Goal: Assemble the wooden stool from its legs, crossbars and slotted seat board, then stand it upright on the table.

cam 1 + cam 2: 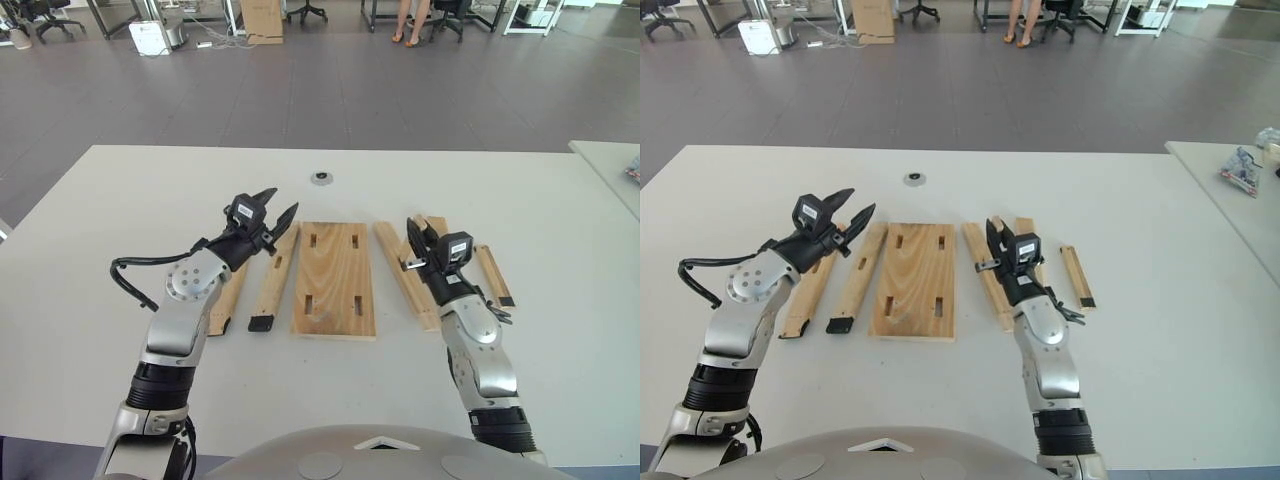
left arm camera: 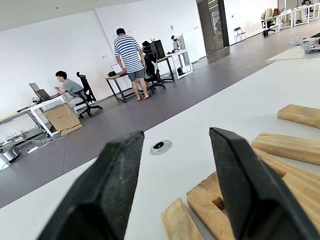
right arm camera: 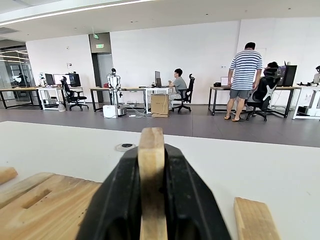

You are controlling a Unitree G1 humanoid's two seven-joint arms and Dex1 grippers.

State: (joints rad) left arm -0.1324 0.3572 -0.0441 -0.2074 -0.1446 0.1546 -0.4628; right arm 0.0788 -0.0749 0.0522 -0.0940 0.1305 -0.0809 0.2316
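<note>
Left eye view: 1 seat board (image 1: 335,285) lies flat on the table (image 1: 120,200), with 4 slots cut in it, 2 near its far end and 2 near its close end. Its long axis runs from the robot toward the far table edge.

Left of the board lie 2 wooden pieces. The inner leg (image 1: 277,265) is just beside the board and the outer leg (image 1: 226,300) lies beyond it. Both run nearly parallel to the board, leaning slightly. The inner one has its black-capped end toward the robot.

Right of the board lies 1 long leg (image 1: 398,265), angled away from the board at its near end. Farther right is 1 short crossbar (image 1: 492,272), black-tipped at the robot's end. More wood ends show beyond the right gripper (image 1: 414,232); their count cannot be told.

The left gripper (image 1: 281,202) hovers over the far ends of the 2 left pieces, just left of the board's far corner, fingers about half open. The right gripper sits right of the board, just past the long leg, clenched on 1 thin wooden bar (image 3: 151,170) held edge-on between its fingers. 1 round grommet (image 1: 321,178) sits in the table beyond the board's far end.
</note>
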